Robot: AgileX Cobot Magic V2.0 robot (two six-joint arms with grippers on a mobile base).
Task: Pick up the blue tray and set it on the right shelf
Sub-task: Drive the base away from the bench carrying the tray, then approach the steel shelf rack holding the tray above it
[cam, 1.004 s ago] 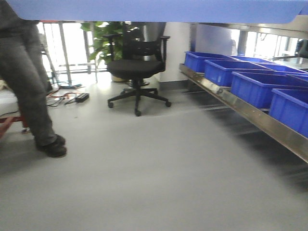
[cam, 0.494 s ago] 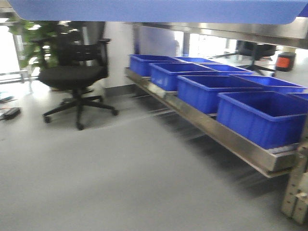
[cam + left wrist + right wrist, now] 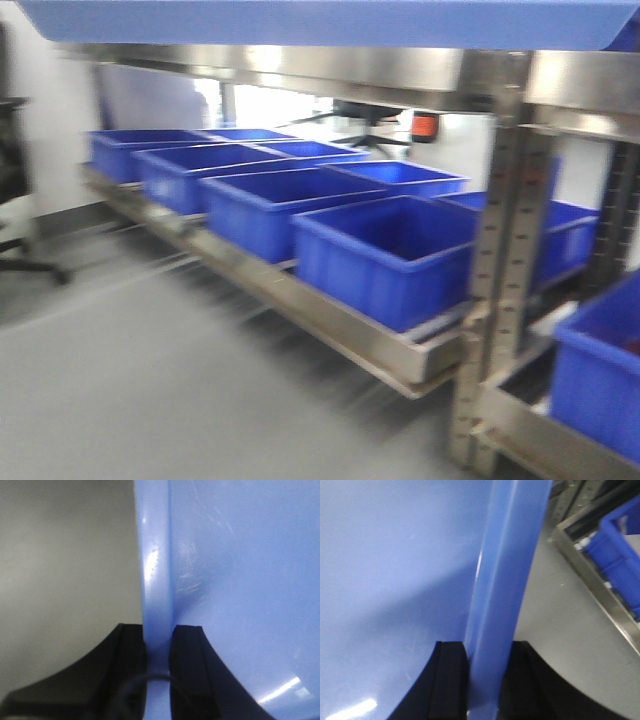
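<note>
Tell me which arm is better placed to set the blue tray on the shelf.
Right, probably. The right gripper clamps the blue tray by the rim on the side where the shelf and a blue bin show; the left gripper, clamped on the opposite rim, sees only floor. Both must move together.

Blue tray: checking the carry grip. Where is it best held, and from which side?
By its flared rim, one gripper at each opposite side, from outside. The rim is a thin band that fits between the jaws, as the left gripper and right gripper show; the tray is wide and shallow, so a two-sided hold likely keeps it level.
</note>
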